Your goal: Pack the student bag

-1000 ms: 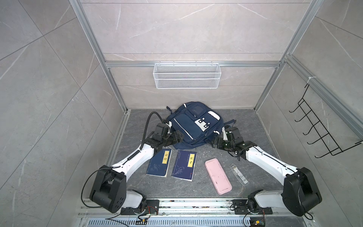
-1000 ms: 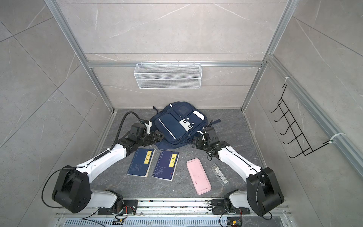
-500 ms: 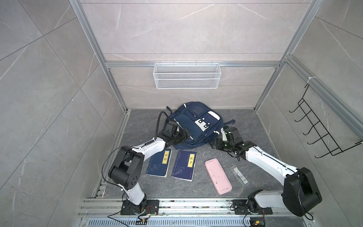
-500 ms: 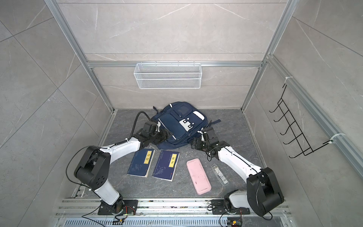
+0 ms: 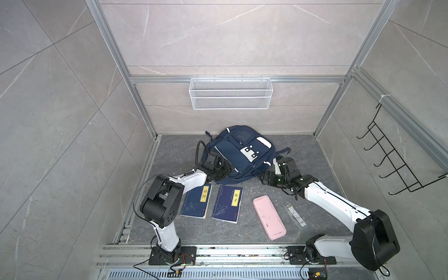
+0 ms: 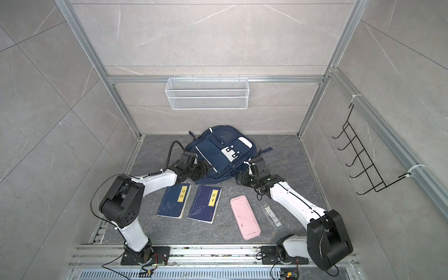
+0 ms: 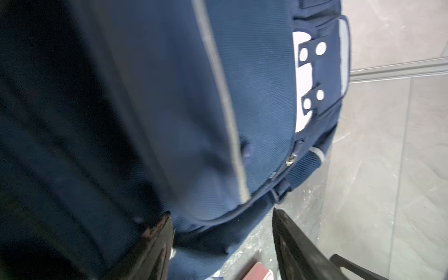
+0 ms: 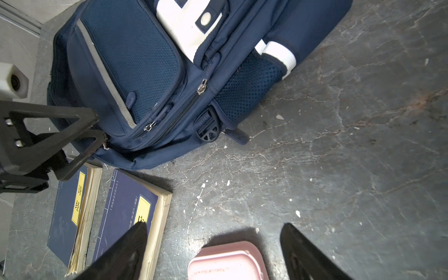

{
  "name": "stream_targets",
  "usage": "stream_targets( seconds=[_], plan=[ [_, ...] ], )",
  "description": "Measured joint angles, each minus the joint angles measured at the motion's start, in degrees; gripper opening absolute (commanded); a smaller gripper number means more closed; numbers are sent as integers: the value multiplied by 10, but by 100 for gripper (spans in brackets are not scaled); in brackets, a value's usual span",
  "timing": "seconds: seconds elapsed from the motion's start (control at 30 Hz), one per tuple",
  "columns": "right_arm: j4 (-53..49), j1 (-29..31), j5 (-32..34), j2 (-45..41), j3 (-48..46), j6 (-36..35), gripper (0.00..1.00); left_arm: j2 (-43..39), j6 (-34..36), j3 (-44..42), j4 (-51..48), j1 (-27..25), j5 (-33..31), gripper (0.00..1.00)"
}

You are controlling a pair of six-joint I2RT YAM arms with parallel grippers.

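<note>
- student bag [image 5: 240,155]: lies flat on the tabletop [image 5: 174,155], front pockets up, at the middle of the back edge. The zip stretch seen in the right wrist view [image 8: 169,114] is closed.
- left gripper [image 5: 224,171]: at the bag's front corner on the left-edge side. Jaws are partly open and straddle that corner.
- In the left wrist view one finger [image 7: 155,242] presses on the fabric. The other finger [image 7: 291,242] is clear of it, with tabletop showing in the gap, so nothing is clamped.
- right gripper [image 5: 265,178]: near the bag's other front corner, not touching it, low over bare tabletop. Jaws are wide with nothing between them.
- navy book [image 5: 197,202] and second navy book [image 5: 228,203]: side by side just in front of the bag, left of centre, yellow labels up. In both top views the left arm covers a back corner of the first.
- pink case [image 5: 269,217]: right of the books, toward the front edge, lying at an angle.
- clear slim packet [image 5: 294,215]: just beside the case on the right-edge side, near the right forearm.
- wire basket [image 5: 230,93] hangs on the back wall, and a hook rack [image 5: 397,162] on the right wall.
</note>
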Motion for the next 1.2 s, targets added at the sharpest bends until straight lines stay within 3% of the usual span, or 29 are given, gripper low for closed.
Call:
stream_targets(
  seconds=[0.3, 0.43, 0.53, 0.73, 0.83, 1.2],
  plan=[
    [0, 9, 0, 9, 0, 0, 88, 1, -12, 14, -34, 0, -26, 67],
    [0, 11, 5, 12, 0, 0, 87, 21, -15, 37, -36, 0, -24, 62],
    [0, 11, 9, 11, 0, 0, 85, 46, -17, 59, -31, 0, -14, 49],
    [-5, 12, 20, 5, 0, -1, 79, 52, -23, 69, -39, 0, -5, 12],
    [-6, 12, 26, 2, -1, -3, 75, 52, -29, 69, -37, 1, 2, 0],
    [67, 12, 27, -41, -71, -28, 78, 23, -20, 125, -88, 1, 33, 0]
  ],
)
